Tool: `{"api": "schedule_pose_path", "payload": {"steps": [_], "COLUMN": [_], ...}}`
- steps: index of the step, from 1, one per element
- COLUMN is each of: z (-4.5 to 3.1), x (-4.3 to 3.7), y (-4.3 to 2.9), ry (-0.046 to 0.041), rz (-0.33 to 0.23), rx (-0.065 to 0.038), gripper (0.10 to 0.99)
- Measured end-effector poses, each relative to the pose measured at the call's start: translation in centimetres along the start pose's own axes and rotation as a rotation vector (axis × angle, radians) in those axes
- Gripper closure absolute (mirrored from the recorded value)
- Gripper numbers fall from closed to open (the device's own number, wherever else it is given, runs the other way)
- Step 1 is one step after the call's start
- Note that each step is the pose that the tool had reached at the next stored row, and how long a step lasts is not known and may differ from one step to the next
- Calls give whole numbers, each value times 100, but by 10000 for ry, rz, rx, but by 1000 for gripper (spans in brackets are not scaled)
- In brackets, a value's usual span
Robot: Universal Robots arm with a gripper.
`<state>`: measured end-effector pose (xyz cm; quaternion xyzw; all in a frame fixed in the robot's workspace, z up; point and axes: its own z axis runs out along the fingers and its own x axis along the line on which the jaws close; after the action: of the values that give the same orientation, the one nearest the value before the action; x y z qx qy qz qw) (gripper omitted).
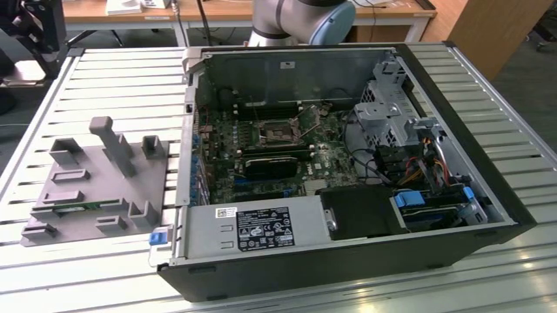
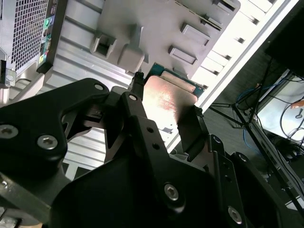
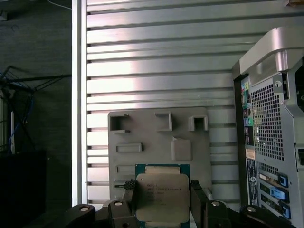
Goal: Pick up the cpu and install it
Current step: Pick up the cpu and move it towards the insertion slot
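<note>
Over the slatted metal surface (image 3: 142, 47) and grey tray (image 3: 156, 142), our jaws clamp the cpu (image 3: 161, 199) by its edges. We judge it picked up; the socket (image 1: 280, 134) demands square alignment.

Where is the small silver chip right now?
In both wrist views the cpu sits clamped between the fingers of the gripper, above the grey holder plate on the slatted table, beside the computer case.
</note>
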<state>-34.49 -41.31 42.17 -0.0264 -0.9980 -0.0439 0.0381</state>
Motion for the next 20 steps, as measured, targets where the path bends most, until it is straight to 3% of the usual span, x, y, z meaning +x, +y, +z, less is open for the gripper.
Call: {"api": "schedule_pose_path", "payload": {"steps": [20], "z": [-17], "x": [-221], "y": [12], "ry": [57], "rz": [5], "rx": [3], "gripper": [545]}}
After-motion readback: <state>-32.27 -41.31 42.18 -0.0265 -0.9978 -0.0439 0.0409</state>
